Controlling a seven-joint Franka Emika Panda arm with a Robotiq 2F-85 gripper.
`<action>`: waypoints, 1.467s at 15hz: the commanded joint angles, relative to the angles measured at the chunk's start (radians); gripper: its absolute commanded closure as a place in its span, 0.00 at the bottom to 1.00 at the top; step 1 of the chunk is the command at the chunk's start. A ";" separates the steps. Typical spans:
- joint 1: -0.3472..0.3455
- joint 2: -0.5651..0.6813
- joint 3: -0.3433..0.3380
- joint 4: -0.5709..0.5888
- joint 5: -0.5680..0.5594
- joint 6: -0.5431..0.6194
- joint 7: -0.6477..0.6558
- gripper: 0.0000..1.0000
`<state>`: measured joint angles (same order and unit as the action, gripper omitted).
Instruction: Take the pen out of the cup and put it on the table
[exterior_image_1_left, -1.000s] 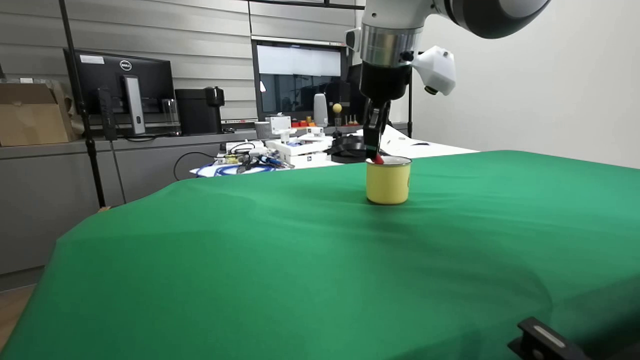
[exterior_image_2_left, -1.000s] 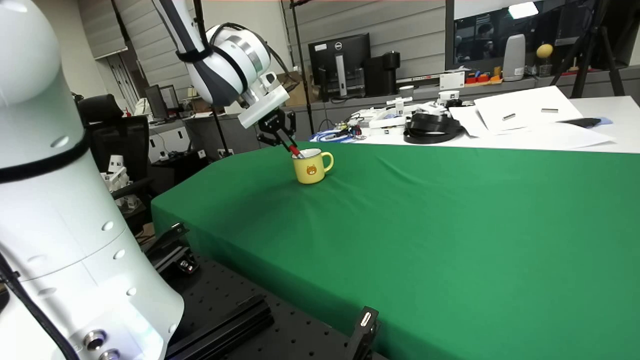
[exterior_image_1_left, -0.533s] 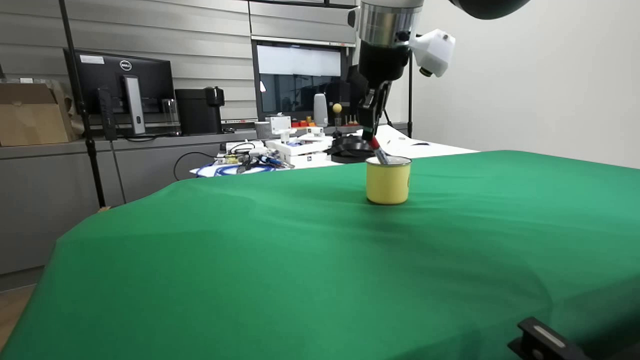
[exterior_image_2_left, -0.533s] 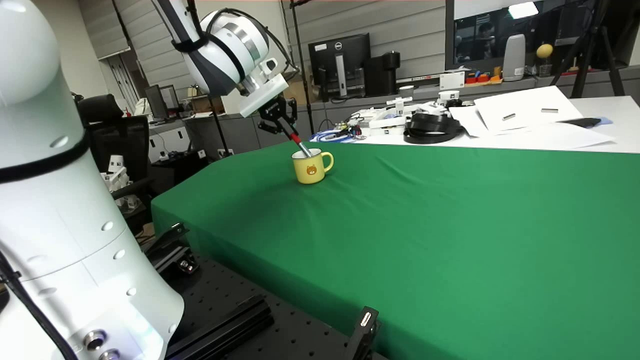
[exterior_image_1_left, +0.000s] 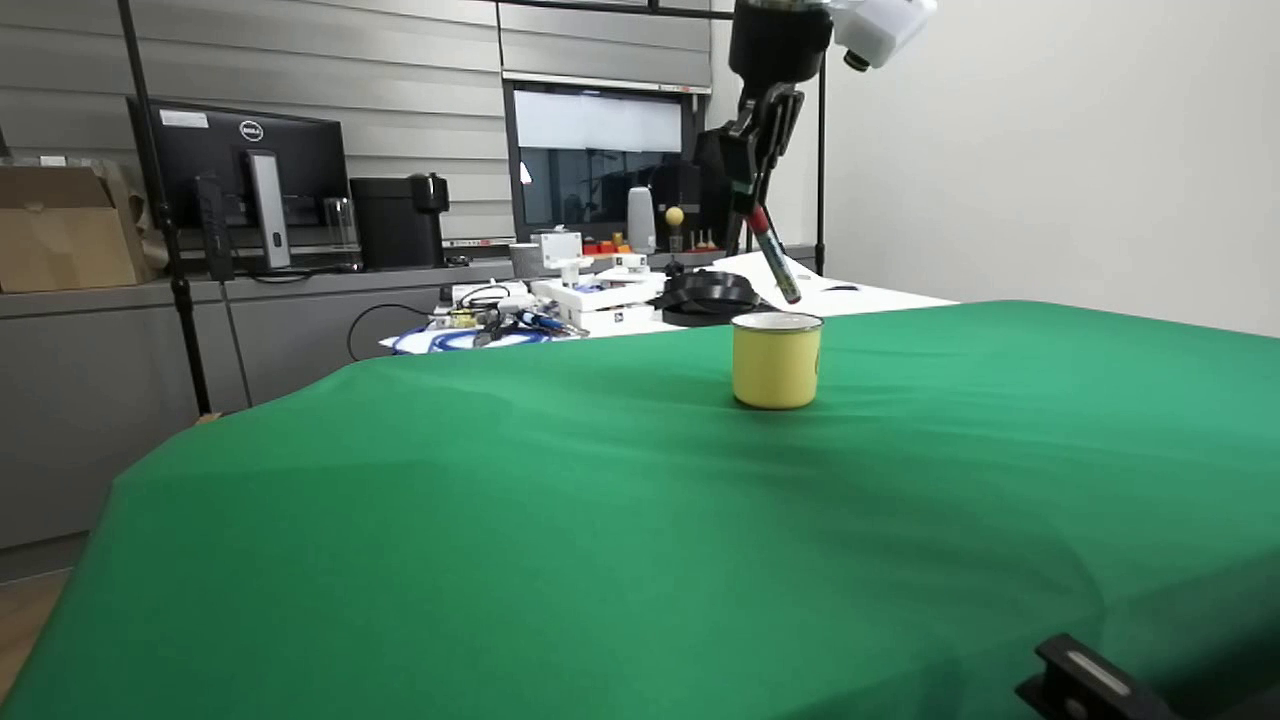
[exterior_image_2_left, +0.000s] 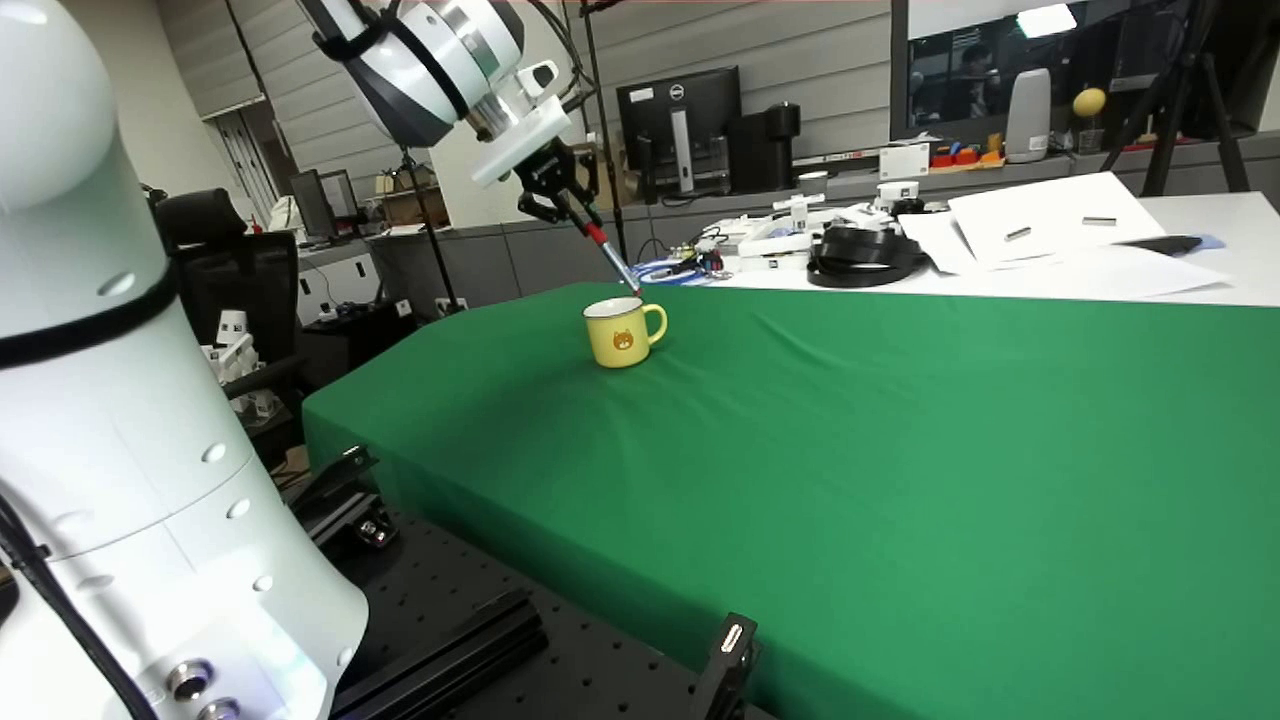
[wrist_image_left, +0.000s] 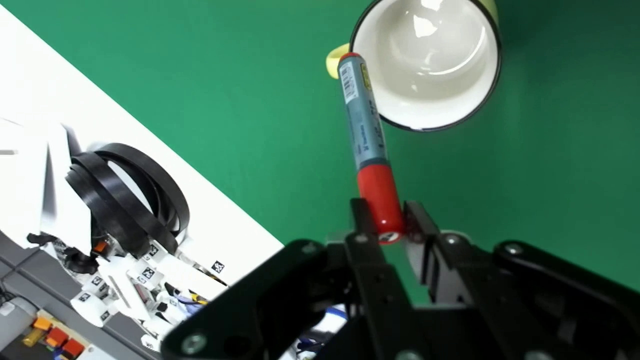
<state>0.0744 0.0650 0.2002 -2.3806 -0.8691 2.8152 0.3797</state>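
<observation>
The gripper (wrist_image_left: 386, 215) is clenched on the red cap (wrist_image_left: 379, 192) of the pen (wrist_image_left: 367, 120), pinching it between the fingertips (wrist_image_left: 357, 217). The pen is out of the cup (exterior_image_1_left: 775, 368) and held in the air near the far edge of the desk (exterior_image_2_left: 850, 450), tilted, with the cap uppermost. In an exterior view the lower end of the pen (exterior_image_1_left: 774, 255) is clear of the cup, just above it; in the wrist view that end overlaps the rim beside the handle (wrist_image_left: 336, 60).

The cup stands upright on the desk, close to the far edge. In an exterior view the cup (exterior_image_2_left: 605, 345) is also near the far left corner, with the handle to the right and a bear (exterior_image_2_left: 623, 340) printed on the side. The wrist view shows the white inside and dark rim.

The arm (exterior_image_2_left: 440, 60) hangs above the cup. Its base (exterior_image_2_left: 180, 560) stands off the desk, before the near edge. A black plate (exterior_image_2_left: 600, 650) with holes runs along that edge, and a bracket (exterior_image_2_left: 728, 655) stands by it.

Beyond the far edge a white table (exterior_image_2_left: 1255, 260) holds a black coil (exterior_image_2_left: 868, 257), paper (exterior_image_2_left: 1055, 200) and white parts (exterior_image_2_left: 775, 244). Past the far left corner, in both exterior views, a monitor (exterior_image_1_left: 235, 165) stands on a gray cabinet (exterior_image_1_left: 60, 420).
</observation>
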 joint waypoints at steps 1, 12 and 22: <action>-0.027 -0.062 -0.013 -0.049 0.083 -0.072 -0.080 0.95; -0.080 0.049 -0.165 -0.093 0.557 -0.312 -0.595 0.95; -0.090 0.192 -0.190 -0.125 0.576 -0.140 -0.618 0.95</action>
<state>-0.0246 0.2370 0.0140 -2.4858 -0.2936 2.5824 -0.2517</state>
